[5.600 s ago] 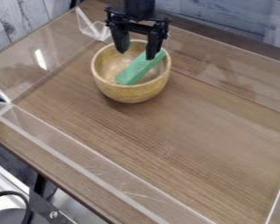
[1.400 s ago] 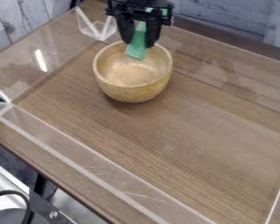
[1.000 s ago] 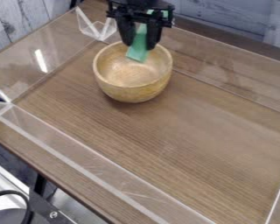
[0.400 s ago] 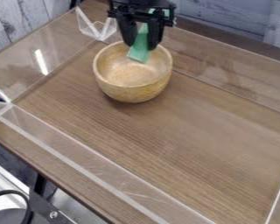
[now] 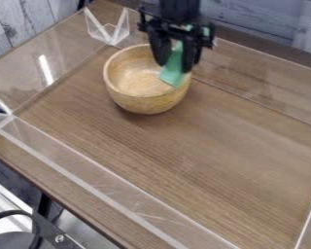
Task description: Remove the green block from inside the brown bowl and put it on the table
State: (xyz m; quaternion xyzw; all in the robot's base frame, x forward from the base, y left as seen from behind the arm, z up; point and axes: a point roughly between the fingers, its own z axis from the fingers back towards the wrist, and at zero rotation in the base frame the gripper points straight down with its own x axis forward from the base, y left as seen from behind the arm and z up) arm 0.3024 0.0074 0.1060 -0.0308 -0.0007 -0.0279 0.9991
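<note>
green block (image 5: 175,64) sits between the fingertips of the hand (image 5: 177,60), which pinches it above the brown bowl's (image 5: 132,83) edge.

Clasping the green block (image 5: 177,70) in the black gripper (image 5: 177,56), with jaws closed against it. In view over the 2 o'clock rim of the bowl (image 5: 129,70), slanting with upper end toward 1 o'clock. Too unclear to tell how high above the rim. Round and light tan, resting on the wood-grain bench (image 5: 185,160), near 12 o'clock in the view. Along the bench from 9 toward 6 o'clock, edged by a clear barrier (image 5: 51,160). Beyond that, between 7 and 8 o'clock, curving as a black cable (image 5: 36,230).
</note>
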